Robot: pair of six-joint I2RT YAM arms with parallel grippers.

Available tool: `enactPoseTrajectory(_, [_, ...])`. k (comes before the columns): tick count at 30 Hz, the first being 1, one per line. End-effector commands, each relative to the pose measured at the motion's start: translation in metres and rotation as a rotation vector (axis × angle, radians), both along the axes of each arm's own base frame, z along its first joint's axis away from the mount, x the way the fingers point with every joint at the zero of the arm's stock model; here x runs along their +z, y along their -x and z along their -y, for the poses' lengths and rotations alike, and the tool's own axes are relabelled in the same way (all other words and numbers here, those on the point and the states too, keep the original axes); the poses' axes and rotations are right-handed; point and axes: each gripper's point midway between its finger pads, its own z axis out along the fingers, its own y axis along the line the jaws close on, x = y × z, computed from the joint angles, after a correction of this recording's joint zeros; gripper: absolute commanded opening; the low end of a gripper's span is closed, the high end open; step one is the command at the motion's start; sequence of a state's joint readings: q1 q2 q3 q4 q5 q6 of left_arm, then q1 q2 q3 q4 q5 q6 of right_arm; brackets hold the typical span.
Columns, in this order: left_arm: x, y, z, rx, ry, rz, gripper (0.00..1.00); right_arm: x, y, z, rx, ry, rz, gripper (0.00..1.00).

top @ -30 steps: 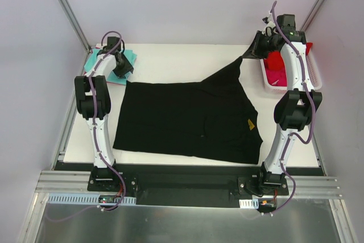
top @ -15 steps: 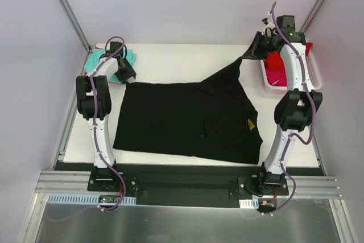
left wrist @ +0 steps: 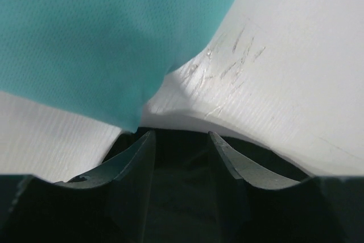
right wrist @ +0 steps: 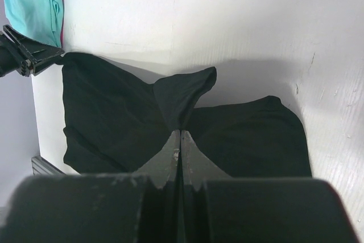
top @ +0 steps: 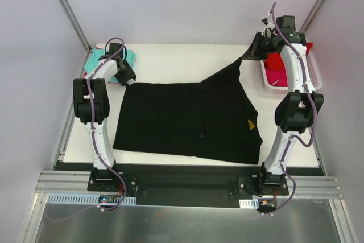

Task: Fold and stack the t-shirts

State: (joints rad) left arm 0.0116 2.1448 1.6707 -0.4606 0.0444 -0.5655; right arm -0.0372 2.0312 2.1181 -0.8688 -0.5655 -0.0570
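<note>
A large black t-shirt (top: 187, 118) lies spread on the white table. My right gripper (top: 257, 48) is raised at the far right and shut on a pinch of the black cloth (right wrist: 182, 98), so that corner rises in a peak. My left gripper (top: 126, 76) is low at the shirt's far left corner. Its fingers (left wrist: 139, 152) stand apart with black cloth (left wrist: 179, 166) lying between them. A teal t-shirt (left wrist: 85, 38) lies just beyond, folded at the far left (top: 95, 62) over a pink one (top: 115, 81).
A white slotted basket (top: 316, 77) stands at the far right beside the right arm, with red (top: 275, 61) and pink (top: 278, 77) shirts in it. Bare white table (top: 182, 61) stretches behind the black shirt. Frame posts rise at both far corners.
My left gripper has shifted a little toward the black shirt's far left corner and dropped lower, and its elbow has swung left. The right arm and the lifted corner have stayed put.
</note>
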Motion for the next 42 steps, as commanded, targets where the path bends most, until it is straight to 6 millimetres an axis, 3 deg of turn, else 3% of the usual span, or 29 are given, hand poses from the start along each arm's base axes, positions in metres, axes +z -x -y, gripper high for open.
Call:
enactPoseTrajectory(1, [0.032,0.012,0.005,-0.007,-0.002,0.040,0.41,0.043,0.013,-0.005,0.023,-0.011,0.104,0.01])
enactPoseTrajectory(5, [0.038,0.020,0.002,-0.004,-0.016,0.047,0.41,0.046,0.017,-0.006,0.021,-0.014,0.110,0.01])
enactPoseTrajectory(13, [0.025,0.030,0.001,0.007,-0.014,0.008,0.40,0.046,0.018,-0.006,0.022,-0.015,0.113,0.01])
enactPoseTrajectory(33, [0.011,0.019,-0.008,0.023,-0.065,-0.001,0.40,0.043,0.015,-0.006,0.033,-0.009,0.120,0.01])
enactPoseTrajectory(37, [-0.004,0.014,-0.008,0.030,-0.059,-0.021,0.40,0.042,0.016,-0.006,0.034,-0.009,0.118,0.01])
enactPoseTrajectory(42, [-0.017,0.013,-0.004,0.038,-0.036,-0.042,0.28,0.043,0.016,-0.005,0.035,-0.004,0.129,0.01])
